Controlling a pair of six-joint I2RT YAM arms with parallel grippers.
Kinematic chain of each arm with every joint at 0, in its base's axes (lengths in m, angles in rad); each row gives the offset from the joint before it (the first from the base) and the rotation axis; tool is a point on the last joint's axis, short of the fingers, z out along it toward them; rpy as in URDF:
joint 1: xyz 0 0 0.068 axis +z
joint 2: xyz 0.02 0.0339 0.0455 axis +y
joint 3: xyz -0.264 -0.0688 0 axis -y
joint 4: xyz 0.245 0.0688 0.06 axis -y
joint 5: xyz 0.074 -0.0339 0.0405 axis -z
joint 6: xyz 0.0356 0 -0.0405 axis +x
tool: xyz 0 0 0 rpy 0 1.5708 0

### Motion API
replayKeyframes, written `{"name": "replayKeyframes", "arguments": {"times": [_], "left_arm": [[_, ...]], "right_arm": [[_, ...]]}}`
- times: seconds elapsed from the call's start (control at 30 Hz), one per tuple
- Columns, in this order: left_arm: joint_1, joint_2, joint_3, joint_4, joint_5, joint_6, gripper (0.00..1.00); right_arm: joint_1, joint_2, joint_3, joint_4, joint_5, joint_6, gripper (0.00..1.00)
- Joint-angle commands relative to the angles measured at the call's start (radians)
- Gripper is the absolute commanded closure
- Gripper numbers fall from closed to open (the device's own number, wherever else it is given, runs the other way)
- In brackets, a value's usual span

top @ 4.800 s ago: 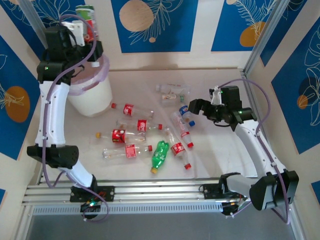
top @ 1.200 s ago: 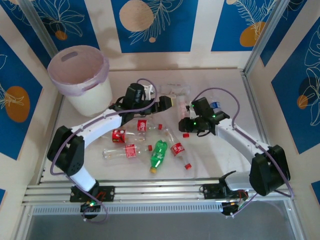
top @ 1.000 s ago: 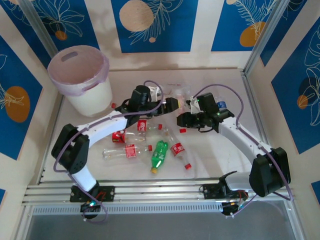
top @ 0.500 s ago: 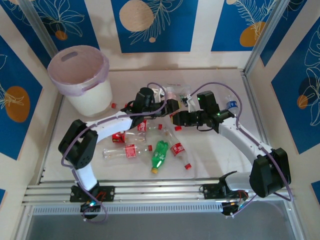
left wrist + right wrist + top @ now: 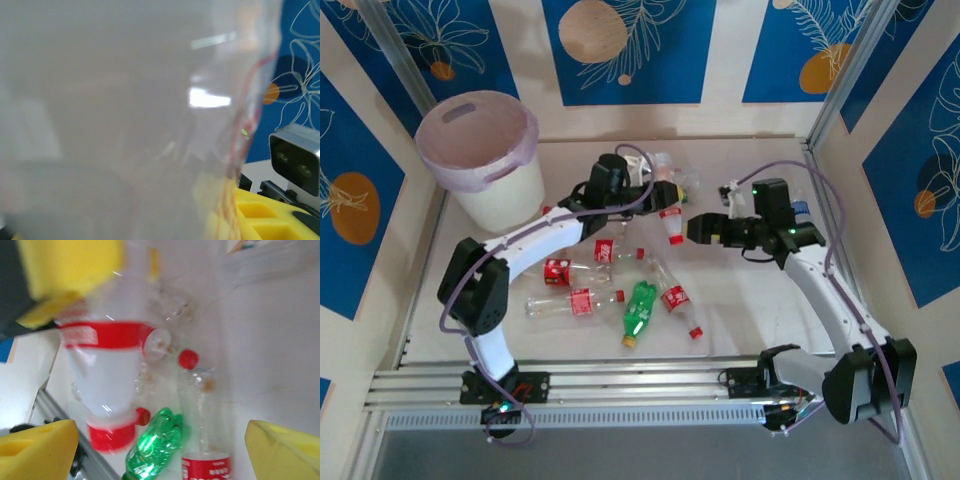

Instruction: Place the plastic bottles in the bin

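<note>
A clear plastic bottle (image 5: 670, 214) with a red label and red cap hangs cap-down above the table's middle, and my left gripper (image 5: 658, 200) is shut on it. In the left wrist view this bottle (image 5: 125, 115) sits right against the lens, with one yellow finger pad (image 5: 260, 215) beside it. My right gripper (image 5: 698, 228) stands open just right of it, with nothing between its pads. The right wrist view looks past the open right gripper (image 5: 160, 442) at the held bottle (image 5: 107, 375). The white bin (image 5: 505, 195) with its purple liner stands at the far left.
Several bottles lie on the table in front: a green one (image 5: 638, 310), red-labelled ones (image 5: 575, 300) (image 5: 560, 270) (image 5: 678, 298). Clear bottles (image 5: 682, 181) lie near the back wall. The green bottle (image 5: 155, 445) lies below the right gripper. Walls close in on both sides.
The right gripper carried a bottle up to the left gripper, opened and drew back to the right. The left gripper shut on that bottle and now holds it.
</note>
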Motion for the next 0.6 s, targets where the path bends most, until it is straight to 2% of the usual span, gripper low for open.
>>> {"name": "replayKeyframes", "arguments": {"times": [0.0,0.03,0.13,0.23,0.4,0.57], "left_arm": [[0.058,-0.030,0.129,-0.149,-0.017,0.137,0.54],[0.077,-0.038,0.176,-0.198,-0.023,0.172,0.55],[0.139,-0.060,0.306,-0.328,-0.047,0.263,0.57],[0.222,-0.077,0.423,-0.443,-0.066,0.339,0.60],[0.392,-0.091,0.607,-0.624,-0.142,0.464,0.61],[0.582,-0.094,0.666,-0.628,-0.274,0.494,0.65]], "right_arm": [[-0.047,-0.017,0.060,-0.162,0.174,-0.032,0.13],[-0.064,-0.011,0.082,-0.192,0.254,-0.031,0.13],[-0.143,0.020,0.131,-0.214,0.379,-0.010,0.15],[-0.204,0.066,0.170,-0.215,0.392,0.010,0.16],[-0.223,0.082,0.141,-0.160,0.350,0.036,0.17],[-0.261,0.089,0.153,-0.167,0.453,0.033,0.17]]}}
